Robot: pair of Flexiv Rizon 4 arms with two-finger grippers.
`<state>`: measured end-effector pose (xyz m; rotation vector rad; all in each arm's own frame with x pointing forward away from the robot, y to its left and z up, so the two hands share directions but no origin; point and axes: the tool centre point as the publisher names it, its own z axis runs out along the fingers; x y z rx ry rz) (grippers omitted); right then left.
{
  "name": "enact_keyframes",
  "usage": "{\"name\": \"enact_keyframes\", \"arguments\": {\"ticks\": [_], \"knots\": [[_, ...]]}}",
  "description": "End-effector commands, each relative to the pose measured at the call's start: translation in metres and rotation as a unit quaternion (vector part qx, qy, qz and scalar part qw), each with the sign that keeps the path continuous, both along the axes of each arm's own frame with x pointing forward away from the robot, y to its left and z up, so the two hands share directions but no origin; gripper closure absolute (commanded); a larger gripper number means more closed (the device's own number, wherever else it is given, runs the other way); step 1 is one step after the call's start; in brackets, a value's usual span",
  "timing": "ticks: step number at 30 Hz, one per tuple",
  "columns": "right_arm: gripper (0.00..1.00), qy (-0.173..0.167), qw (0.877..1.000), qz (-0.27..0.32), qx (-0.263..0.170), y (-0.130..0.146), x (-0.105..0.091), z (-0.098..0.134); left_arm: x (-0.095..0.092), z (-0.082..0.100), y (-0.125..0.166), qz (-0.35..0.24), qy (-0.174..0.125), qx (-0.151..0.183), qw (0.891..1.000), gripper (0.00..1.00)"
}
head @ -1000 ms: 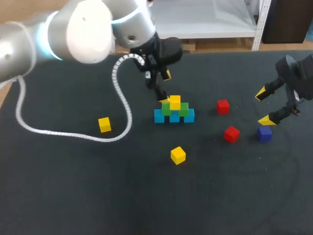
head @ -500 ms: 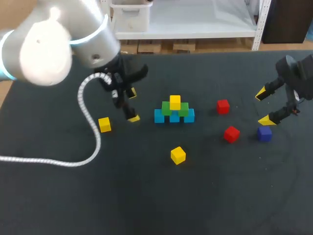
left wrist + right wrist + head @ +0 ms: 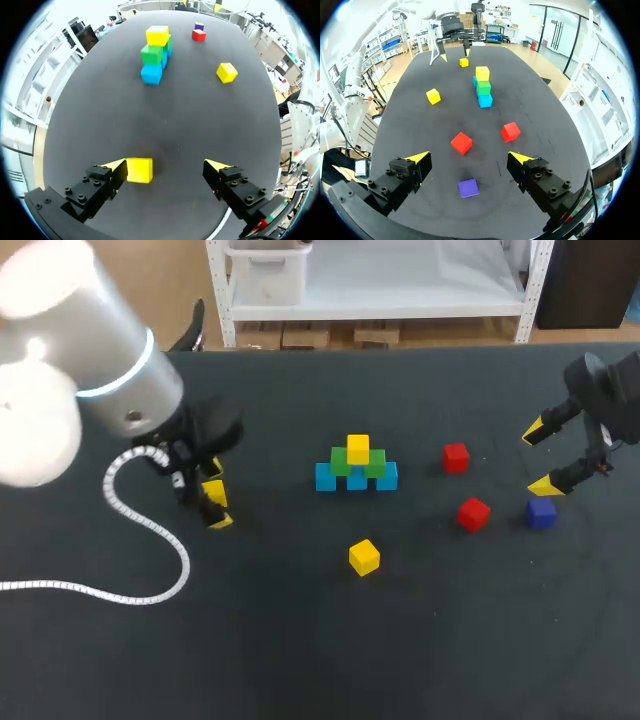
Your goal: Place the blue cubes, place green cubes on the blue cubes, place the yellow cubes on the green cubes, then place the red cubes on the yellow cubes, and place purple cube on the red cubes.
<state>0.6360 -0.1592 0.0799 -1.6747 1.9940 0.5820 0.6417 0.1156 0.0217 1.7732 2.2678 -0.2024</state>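
Note:
At the table's middle stands a pyramid: three blue cubes (image 3: 357,481), two green cubes (image 3: 341,464) on them and a yellow cube (image 3: 357,449) on top. My left gripper (image 3: 217,494) is open and straddles a loose yellow cube (image 3: 139,170), which lies close to one finger (image 3: 112,172). A second loose yellow cube (image 3: 364,556) lies in front of the pyramid. Two red cubes (image 3: 456,457) (image 3: 473,513) and the purple cube (image 3: 541,512) lie to the right. My right gripper (image 3: 541,458) hangs open above the purple cube (image 3: 469,188).
A white cable (image 3: 150,540) trails from my left arm across the table's left side. The dark table's front half (image 3: 400,660) holds nothing else.
My left arm has swung from the pyramid leftward and down to the loose yellow cube, its cable dragging along. The right arm and all cubes have stayed put.

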Motion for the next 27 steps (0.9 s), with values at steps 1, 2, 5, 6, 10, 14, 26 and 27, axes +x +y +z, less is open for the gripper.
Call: {"name": "enact_keyframes", "arguments": {"ticks": [1,2,5,6,10,14,26,27], "knots": [[0.0,0.0,1.0,0.0,0.001,0.0,0.0,0.0,-0.006,-0.005,0.014,0.0,-0.01,-0.014,1.0,0.0],[0.0,0.0,1.0,0.0,0.001,0.0,0.0,0.0,-0.007,-0.006,0.016,0.003,-0.008,-0.013,1.0,0.0],[0.0,0.0,1.0,0.0,0.001,0.0,0.0,0.0,-0.007,-0.006,0.022,0.004,-0.01,-0.012,1.0,0.0],[0.0,0.0,1.0,0.0,0.001,0.0,0.0,0.0,-0.007,-0.007,0.023,0.005,-0.01,-0.012,1.0,0.0],[0.0,0.0,1.0,0.0,0.001,0.0,0.0,0.0,-0.006,-0.009,0.029,0.005,-0.009,-0.009,1.0,0.0],[0.0,0.0,1.0,0.0,0.001,0.0,0.0,0.0,0.0,-0.01,0.033,0.0,-0.008,-0.003,1.0,0.0],[0.0,0.0,1.0,0.0,0.001,0.0,0.0,0.0,0.025,-0.013,0.035,-0.023,-0.006,0.004,1.0,0.0],[0.0,0.0,1.0,0.0,0.001,0.0,0.0,0.0,0.027,-0.014,0.035,-0.026,-0.004,0.004,1.0,0.0]]}}
